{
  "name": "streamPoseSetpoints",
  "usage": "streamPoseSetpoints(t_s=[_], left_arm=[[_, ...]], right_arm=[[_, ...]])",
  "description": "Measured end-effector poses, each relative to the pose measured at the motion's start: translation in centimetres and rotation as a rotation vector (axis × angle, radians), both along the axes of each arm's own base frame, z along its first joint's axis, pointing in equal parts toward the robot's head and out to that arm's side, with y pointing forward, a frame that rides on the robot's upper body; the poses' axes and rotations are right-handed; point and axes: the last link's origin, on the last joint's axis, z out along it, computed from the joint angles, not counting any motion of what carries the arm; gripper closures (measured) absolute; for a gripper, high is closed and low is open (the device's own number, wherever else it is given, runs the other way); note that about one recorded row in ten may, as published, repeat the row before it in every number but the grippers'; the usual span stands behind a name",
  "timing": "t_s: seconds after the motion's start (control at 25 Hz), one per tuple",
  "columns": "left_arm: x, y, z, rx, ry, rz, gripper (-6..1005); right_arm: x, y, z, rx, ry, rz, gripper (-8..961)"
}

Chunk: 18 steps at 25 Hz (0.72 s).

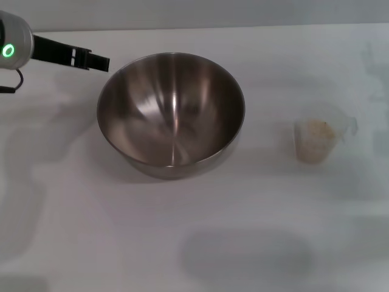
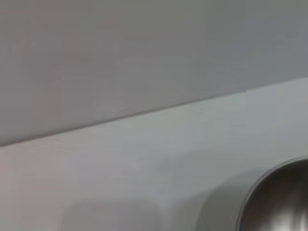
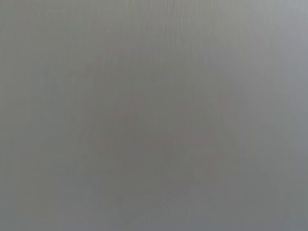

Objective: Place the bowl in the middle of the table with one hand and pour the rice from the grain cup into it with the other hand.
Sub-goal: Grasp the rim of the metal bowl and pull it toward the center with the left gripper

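The stainless-steel bowl stands upright and empty on the white table, slightly left of its middle. Part of its rim also shows in the left wrist view. My left gripper is at the far left, its black fingers pointing toward the bowl's far-left rim, just short of it and holding nothing. The clear grain cup stands upright to the right of the bowl, partly filled with pale rice. My right gripper is out of view; its wrist view shows only a plain grey surface.
The table's far edge meets a grey wall. A bare stretch of table lies between the bowl and the cup. The left wrist view shows the table's surface and the wall behind it.
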Motion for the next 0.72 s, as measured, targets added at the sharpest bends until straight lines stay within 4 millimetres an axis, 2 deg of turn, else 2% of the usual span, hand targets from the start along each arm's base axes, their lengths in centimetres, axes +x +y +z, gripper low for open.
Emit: streamPoseSetpoints(t_s=[0.72], left_arm=[[-0.2, 0.8, -2.7, -0.133, 0.044, 0.043, 160]], right_arm=[[-0.1, 0.6, 0.2, -0.011, -0.005, -0.005, 239]])
